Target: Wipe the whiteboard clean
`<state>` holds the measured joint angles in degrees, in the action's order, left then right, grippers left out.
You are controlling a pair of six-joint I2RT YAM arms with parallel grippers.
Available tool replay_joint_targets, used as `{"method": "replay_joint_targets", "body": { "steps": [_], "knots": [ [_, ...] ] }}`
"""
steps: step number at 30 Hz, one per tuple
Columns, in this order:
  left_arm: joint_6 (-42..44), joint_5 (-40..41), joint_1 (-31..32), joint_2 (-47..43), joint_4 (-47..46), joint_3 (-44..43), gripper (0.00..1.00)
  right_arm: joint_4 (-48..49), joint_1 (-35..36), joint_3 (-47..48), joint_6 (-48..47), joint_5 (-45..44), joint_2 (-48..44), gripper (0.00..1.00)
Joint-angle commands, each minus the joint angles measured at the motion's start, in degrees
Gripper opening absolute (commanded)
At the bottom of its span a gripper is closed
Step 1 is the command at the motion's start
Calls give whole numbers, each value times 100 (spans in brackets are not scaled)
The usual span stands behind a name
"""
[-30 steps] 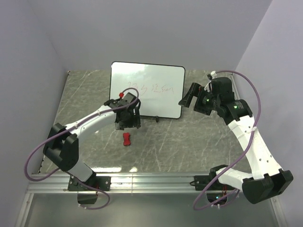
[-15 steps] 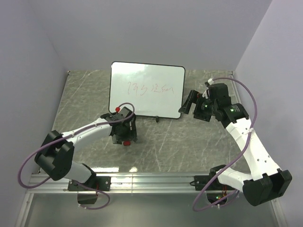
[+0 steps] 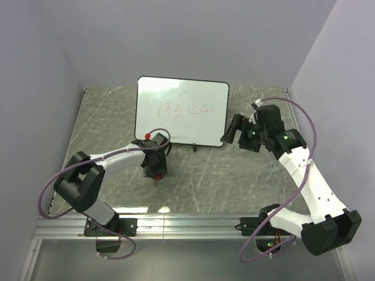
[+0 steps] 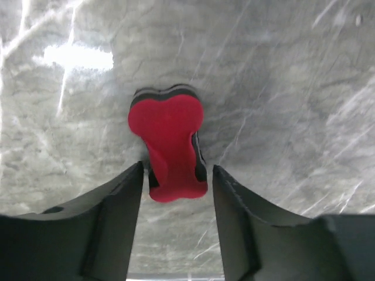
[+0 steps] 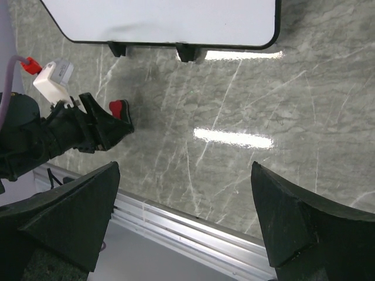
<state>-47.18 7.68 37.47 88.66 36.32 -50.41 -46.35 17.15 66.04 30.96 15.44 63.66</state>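
Whiteboard (image 3: pixel 181 111) propped up at back of table (image 3: pixel 234 175), faint red writing across its middle. Left gripper (image 4: pixel 177 175) down at tabletop just in front of board, jaws open narrowly either side of red eraser's (image 4: pixel 169 137) near end, slim gaps visible. Right gripper (image 5: pixel 185 170) spread wide, raised beside board's right edge, holding nothing.

The eraser (image 3: pixel 157 175) lies on the desk (image 3: pixel 234 175) before the whiteboard's (image 3: pixel 181 111) left end, between the left hand's (image 4: pixel 177 173) fingers (image 4: pixel 117 222).
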Motion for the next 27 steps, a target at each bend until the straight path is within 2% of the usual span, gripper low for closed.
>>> {"method": "replay_joint_targets", "body": {
  "steps": [1,2,6,10,15,22,27],
  "knots": [
    [112,155,-21,160,-169,-267,54,73,34,-21,-125,-129,-152,100],
    [130,163,-21,221,-177,-346,53,73,43,-47,-134,-155,-143,100],
    [183,277,-21,371,-72,-513,38,100,61,-100,-152,-199,-117,100],
    [183,330,-30,406,-81,-522,32,170,61,-144,-178,-226,-64,100],
    [200,374,-38,389,-2,-540,0,257,52,-205,-231,-287,24,100],
    [183,-29,-38,-6,-45,-356,1,863,-62,-250,-301,-244,532,100],
    [296,-240,-38,-331,95,-390,0,1084,-474,461,-521,-209,1253,100]
  ]
}}
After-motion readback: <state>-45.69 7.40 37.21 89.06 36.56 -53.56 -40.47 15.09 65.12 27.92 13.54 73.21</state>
